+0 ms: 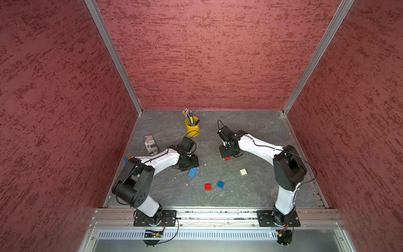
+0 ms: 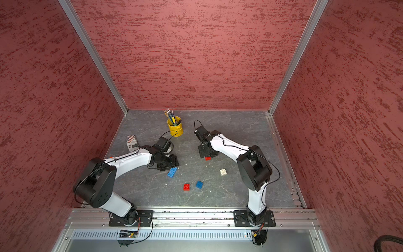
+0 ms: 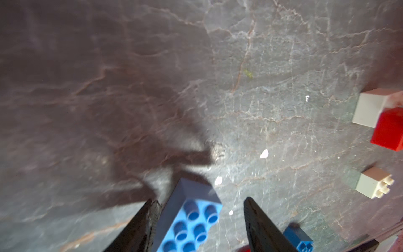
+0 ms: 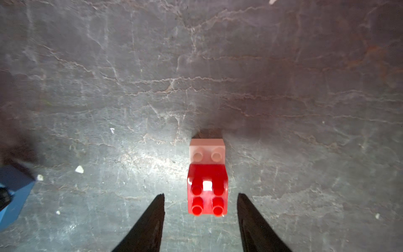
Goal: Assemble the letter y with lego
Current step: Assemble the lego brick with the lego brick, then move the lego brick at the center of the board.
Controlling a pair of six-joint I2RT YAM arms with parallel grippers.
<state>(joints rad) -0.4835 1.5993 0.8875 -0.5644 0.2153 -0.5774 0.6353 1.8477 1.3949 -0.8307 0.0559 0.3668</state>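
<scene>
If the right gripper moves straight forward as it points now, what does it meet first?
Likely the red brick, which lies just ahead between the right gripper's open fingers; depth is unclear.

Right pincer [image 4: 200, 194] is hovering low over the grey veined bench [image 4: 305, 87], black fingers [image 4: 148, 222] standing apart. Red brick [image 4: 207, 189] is lying studs-up between the tips, gaps showing on both sides. White brick [image 4: 207, 150] is touching its far end. Blue brick [image 4: 15, 187] is poking in at the edge. Pale crumbs [image 4: 79, 169] are lying scattered.
</scene>
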